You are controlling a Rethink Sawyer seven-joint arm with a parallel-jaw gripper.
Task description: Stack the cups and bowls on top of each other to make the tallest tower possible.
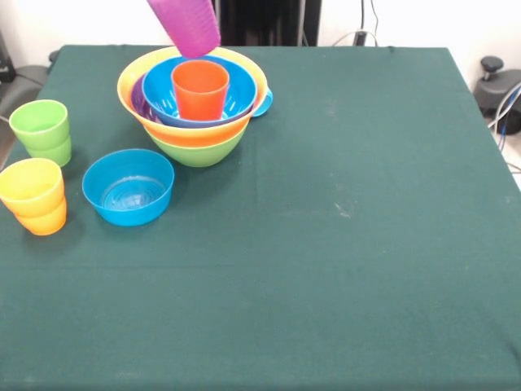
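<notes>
You see the green-covered surface [342, 244] filling most of the frame, with everything gathered in its upper left. The tower [195, 106] stands there: a lime green bowl [198, 149] at the base, the yellow bowl [138, 77] nested in it, a purple bowl's rim [138, 106] showing inside on the left, then a blue bowl [236, 94], and an orange cup [200, 88] upright in the middle. A light blue rim [264, 102] peeks out at the tower's right side.

Below and left of the tower you find a separate blue bowl [129, 187] sitting upright on the surface, apart from the pile. At the left edge a green cup [41, 130] stands upright, and below it a yellow cup.

At the top edge a purple cup [186, 24] hangs tilted just above the orange cup, its upper part cut off by the frame. The tool holding it is out of sight, so you cannot tell how it stands, nor the arm's pose.
</notes>
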